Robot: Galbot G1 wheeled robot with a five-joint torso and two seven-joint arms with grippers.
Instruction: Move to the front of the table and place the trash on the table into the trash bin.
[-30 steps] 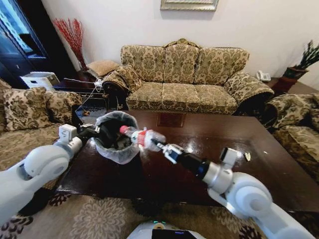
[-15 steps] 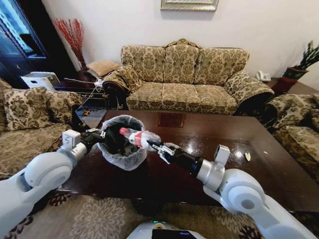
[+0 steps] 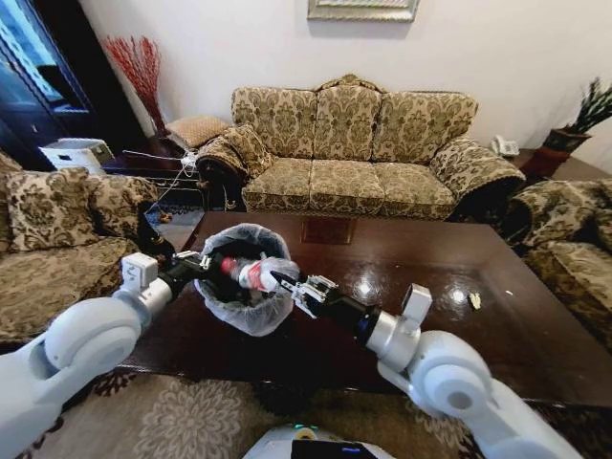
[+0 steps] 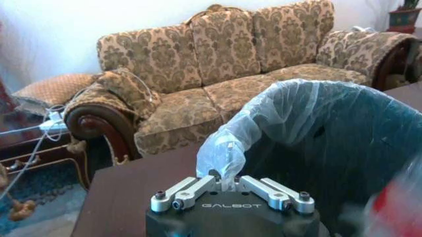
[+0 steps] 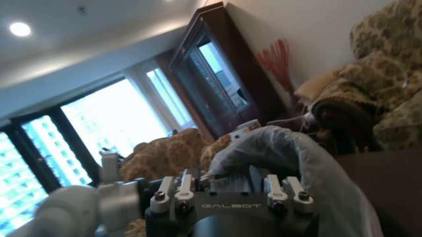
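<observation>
The trash bin [image 3: 241, 304], dark with a whitish bag over its rim, is at the left end of the table [image 3: 449, 335]. My left gripper [image 3: 203, 262] is shut on the bin's rim; in the left wrist view its fingers pinch the bag's fold [image 4: 224, 163] beside the bin's dark inside [image 4: 343, 143]. My right gripper [image 3: 284, 284] is opening to let go of the trash, a crushed clear bottle [image 3: 251, 274] with a red label. The bottle lies tilted over the bin's opening. A tiny yellowish scrap [image 3: 474, 300] lies on the table at the right.
A patterned sofa [image 3: 354, 153] stands behind the table, with armchairs at the left [image 3: 57, 220] and right [image 3: 574, 239]. A white box-shaped appliance [image 3: 75, 153] sits at the far left. A patterned rug [image 3: 191, 421] lies under the table's near edge.
My right gripper has carried the bottle leftward, from beside the bin to over its opening. My left gripper has brought the bin a little rightward, toward the bottle.
</observation>
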